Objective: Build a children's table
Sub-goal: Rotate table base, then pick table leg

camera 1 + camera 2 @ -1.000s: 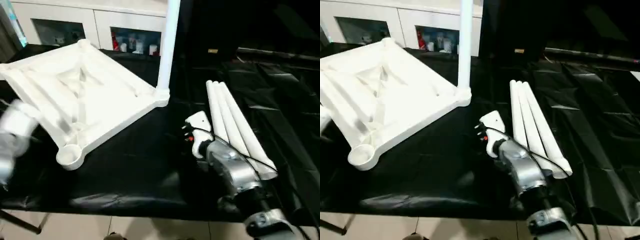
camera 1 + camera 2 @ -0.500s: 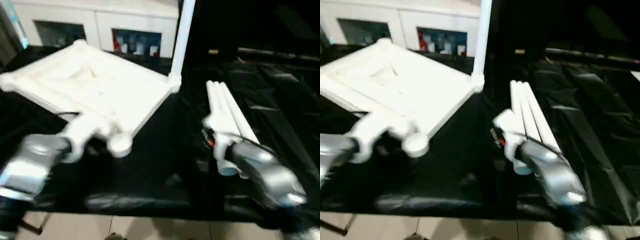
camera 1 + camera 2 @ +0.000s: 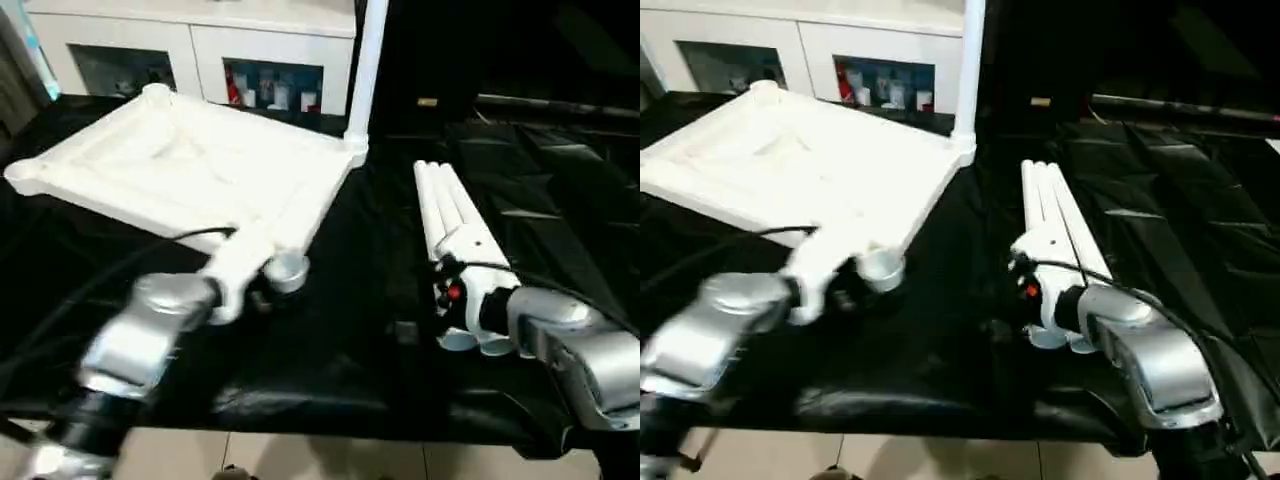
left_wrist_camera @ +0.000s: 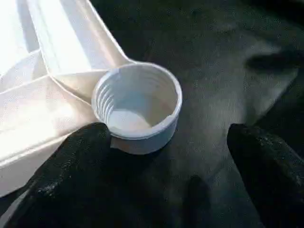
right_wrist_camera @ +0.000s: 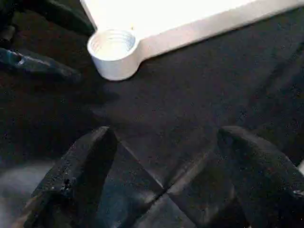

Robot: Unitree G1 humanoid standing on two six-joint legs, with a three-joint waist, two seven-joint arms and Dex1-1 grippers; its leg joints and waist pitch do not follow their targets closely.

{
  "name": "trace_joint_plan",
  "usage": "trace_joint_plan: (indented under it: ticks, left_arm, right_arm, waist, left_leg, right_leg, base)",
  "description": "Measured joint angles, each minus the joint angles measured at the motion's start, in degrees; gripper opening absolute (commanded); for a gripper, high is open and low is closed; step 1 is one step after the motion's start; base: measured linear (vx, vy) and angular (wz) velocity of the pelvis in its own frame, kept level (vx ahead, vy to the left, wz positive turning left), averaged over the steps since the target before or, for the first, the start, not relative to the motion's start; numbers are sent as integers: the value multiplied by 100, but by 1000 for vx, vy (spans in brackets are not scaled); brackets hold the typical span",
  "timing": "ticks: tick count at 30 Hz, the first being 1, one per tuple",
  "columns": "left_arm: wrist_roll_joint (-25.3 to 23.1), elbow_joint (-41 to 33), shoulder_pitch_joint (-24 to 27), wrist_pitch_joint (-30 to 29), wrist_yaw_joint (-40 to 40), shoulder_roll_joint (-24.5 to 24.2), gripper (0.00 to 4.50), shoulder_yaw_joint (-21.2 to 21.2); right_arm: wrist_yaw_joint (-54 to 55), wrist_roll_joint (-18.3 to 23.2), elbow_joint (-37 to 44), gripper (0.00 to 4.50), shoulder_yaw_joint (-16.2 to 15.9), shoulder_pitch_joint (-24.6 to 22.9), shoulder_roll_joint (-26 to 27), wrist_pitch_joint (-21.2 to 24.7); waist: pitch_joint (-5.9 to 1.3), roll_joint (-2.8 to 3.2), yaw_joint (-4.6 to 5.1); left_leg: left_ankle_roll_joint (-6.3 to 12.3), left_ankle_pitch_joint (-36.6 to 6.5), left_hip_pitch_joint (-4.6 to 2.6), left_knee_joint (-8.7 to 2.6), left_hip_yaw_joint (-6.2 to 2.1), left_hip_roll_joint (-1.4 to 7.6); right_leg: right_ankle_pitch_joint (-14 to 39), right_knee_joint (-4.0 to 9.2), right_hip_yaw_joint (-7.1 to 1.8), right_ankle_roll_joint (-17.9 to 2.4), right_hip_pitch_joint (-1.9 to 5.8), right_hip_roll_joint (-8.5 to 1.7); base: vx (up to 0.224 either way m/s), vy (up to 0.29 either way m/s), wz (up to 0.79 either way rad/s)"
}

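Looking down, I see the table top (image 3: 190, 170) lying underside up on the black-covered table (image 3: 330, 330), one leg (image 3: 364, 60) standing in its far corner. My left tool (image 4: 166, 156), fingers apart, straddles the near corner socket (image 4: 137, 107). My right tool (image 5: 161, 175), fingers apart, hovers beside three loose legs (image 3: 450, 215).

Black crinkled sheet (image 3: 560, 200) covers the work surface — white cabinet (image 3: 190, 50) behind, small items on shelves

Black-covered bench (image 3: 330, 340): tabletop (image 3: 190, 170), loose legs (image 3: 445, 215)
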State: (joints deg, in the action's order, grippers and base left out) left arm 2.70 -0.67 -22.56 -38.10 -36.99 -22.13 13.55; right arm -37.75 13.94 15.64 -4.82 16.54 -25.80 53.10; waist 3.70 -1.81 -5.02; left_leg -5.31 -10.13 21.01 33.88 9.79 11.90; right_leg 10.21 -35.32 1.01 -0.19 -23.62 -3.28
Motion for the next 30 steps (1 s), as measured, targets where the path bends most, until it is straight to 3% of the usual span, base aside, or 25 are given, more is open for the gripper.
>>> trace_joint_plan:
  ticks: [5, 9, 13, 22, 30]
  left_arm:
    - [174, -253, -43, 185, -37, 95, 449, 15]
    - [267, -568, -16, 61, -358, -434, 450, -111]
    - [543, -1098, 110, -191, -909, -1016, 450, -363]
    - [994, -1596, 161, -475, -1259, -1122, 450, -401]
    - [1012, -1658, 160, -590, -1267, -1152, 450, -353]
  right_arm:
    - [565, -89, -40, 383, 154, 506, 327, 746]
    - [1381, -266, -392, 419, 665, 988, 892, 1453]
    - [2022, -518, -714, 448, 1081, 1415, 1061, 1981]
    - [2490, -731, -1539, 448, 1261, 1732, 1118, 2451]
    - [2482, -732, -2048, 448, 1162, 1833, 1149, 2516]
  waist:
    - [0, 0, 70]
    - [0, -1, 143]
    - [-2, -23, 148]
    - [-9, -64, 140]
    - [-17, -75, 160]
  left_leg:
    - [-3, 2, -3, 0, -1, 1]
    - [-12, 7, 6, 2, 0, -2]
    - [-14, 8, 4, 1, 5, -2]
    - [-40, 24, -3, 5, 7, -3]
    - [-44, 27, -8, 6, 7, -3]
  right_leg:
    - [-2, -10, 0, 1, -5, 4]
    - [0, -30, -2, 4, -25, 6]
    - [7, -44, -8, 11, -30, 5]
    - [10, -74, -9, 16, -32, 1]
    - [18, -82, -9, 29, -32, 2]
  base:
    - [0, 0, 0]
    - [0, 0, 0]
    - [0, 0, 0]
    - [0, 0, 0]
    - [0, 0, 0]
